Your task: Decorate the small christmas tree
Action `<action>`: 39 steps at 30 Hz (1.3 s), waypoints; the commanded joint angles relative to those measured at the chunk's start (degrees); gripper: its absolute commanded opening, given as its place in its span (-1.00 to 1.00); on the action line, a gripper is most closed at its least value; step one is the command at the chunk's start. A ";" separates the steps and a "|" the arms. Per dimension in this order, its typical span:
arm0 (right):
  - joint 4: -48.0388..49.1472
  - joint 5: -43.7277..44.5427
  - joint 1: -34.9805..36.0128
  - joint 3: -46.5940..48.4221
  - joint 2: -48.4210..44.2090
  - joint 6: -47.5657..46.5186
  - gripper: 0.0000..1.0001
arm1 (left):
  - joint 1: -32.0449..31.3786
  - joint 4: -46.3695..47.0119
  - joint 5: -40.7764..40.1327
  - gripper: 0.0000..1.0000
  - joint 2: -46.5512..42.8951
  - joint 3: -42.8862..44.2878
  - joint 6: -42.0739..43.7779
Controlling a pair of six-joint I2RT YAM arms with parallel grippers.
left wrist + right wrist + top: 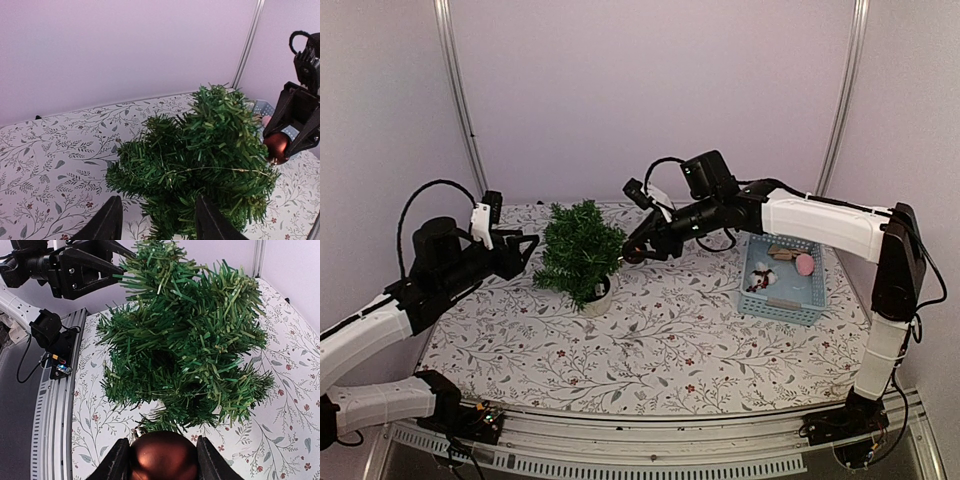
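The small christmas tree (578,252), a bushy dark green artificial fir in a round white pot (598,298), stands left of centre on the worktop (670,345), between the two arms. The right claw (632,254) is clamped on a glossy dark red ball ornament (163,456) and holds it just beside the tree's outer branches. The hanging step looks to be in hand, with the ball not yet on a branch. The left claw (525,250) sits at the opposite side of the foliage with its fingers apart. Whether they touch the needles I cannot tell. A thin gold thread (215,170) lies across the near branches. To my eye the next move calls for guiding the ball's loop over a sturdy branch tip before letting go, with the left arm perhaps steadying the light tree. The worktop wears a white cloth printed with grey leaves and small red flowers. Well to the right sits a pale blue plastic basket (782,303) with more trinkets inside. Plain pale walls and slim metal posts (460,100) close in the space.
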 commanded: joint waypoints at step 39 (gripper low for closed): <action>-1.77 4.81 -1.53 1.02 2.53 -2.51 -0.56 | -0.69 2.15 -0.80 0.01 0.14 -0.28 1.20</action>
